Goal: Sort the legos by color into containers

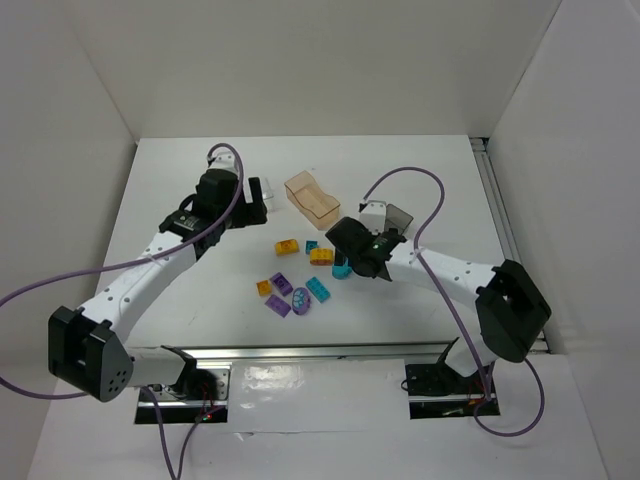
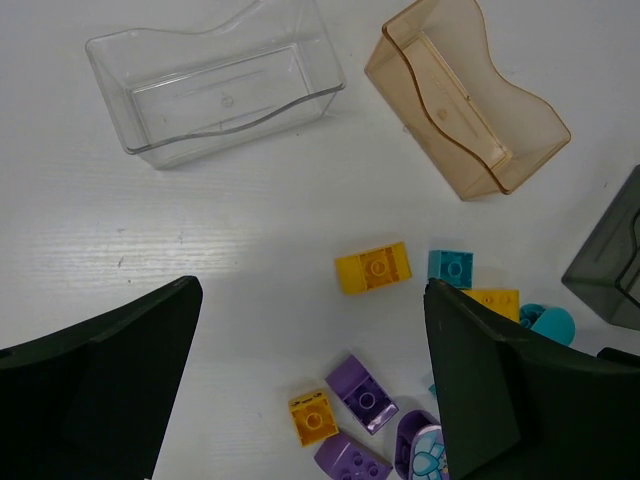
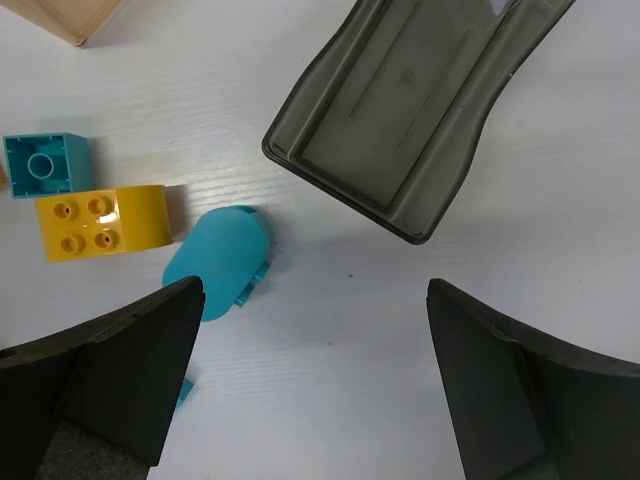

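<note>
With the left gripper spread empty, the right gripper, likewise spread, hovers near a rounded cyan plastic brick beside the smoky grey see-through bin, probably needing to centre and descend before clenching.

No readable text, label, brand, number or sign shows in any view.
</note>
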{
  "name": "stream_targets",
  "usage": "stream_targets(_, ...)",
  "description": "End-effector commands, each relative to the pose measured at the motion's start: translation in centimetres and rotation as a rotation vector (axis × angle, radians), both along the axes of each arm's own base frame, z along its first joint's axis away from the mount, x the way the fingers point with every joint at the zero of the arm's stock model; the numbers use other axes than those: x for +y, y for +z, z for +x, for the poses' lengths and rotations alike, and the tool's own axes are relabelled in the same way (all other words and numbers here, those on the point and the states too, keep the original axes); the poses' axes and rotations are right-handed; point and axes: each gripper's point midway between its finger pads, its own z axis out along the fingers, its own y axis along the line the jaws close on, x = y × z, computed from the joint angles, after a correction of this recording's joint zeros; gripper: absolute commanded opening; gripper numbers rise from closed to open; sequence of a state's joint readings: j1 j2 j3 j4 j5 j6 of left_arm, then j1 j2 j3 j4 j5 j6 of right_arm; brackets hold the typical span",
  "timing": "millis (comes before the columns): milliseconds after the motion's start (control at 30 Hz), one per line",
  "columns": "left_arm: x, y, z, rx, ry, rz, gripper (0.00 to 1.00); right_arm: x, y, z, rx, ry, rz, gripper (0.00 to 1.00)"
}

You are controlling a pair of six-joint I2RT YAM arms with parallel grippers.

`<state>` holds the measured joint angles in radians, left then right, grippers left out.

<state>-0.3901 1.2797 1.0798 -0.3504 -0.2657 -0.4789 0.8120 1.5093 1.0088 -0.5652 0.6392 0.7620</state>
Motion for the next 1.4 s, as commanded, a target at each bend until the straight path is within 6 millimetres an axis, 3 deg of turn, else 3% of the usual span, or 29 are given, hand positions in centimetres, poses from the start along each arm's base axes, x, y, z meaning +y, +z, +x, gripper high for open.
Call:
stream_targets(0, -0.3, 1.2, 0.6, 0.002, 0.008, -0.019, 1.00, 0.9, 2.1, 0.3, -0.081, -0.003, 0.083, 1.00)
stream_targets(267, -0.2, 0.7, 0.6, 0.018, 0.003, -0.004, 1.00, 1.4, 1.9, 0.0, -0.060, 0.015, 0.102, 1.00)
stream_targets(400, -0.2, 0.7, 0.6, 0.018, 0.022, -0.015, 1.00, 1.8, 0.4, -0.7, -0.014, 0.007, 0.142, 1.00)
stream_targets(667, 0.1, 0.7, 0.2, 0.029, 0.035, -0.013, 1.00, 4.6, -1.9, -2.2, 0.017, 0.058, 0.257, 1.00)
stream_targets(933, 0.1, 0.7, 0.4, 0.029, 0.035, -0.013, 1.00, 5.7, -4.2, -1.5, 0.025, 0.064, 0.259, 1.00)
stream_targets(1233, -0.1, 0.4, 0.4, 0.040, 0.028, -0.014, 1.00, 6.5, -5.0, 0.8, 0.015, 0.043, 0.158, 1.00)
stream_targets(1367, -0.1, 0.0, 0.3, 0.048, 0.028, -0.010, 1.00, 6.5, -5.5, 1.1, 0.018, 0.037, 0.140, 0.94)
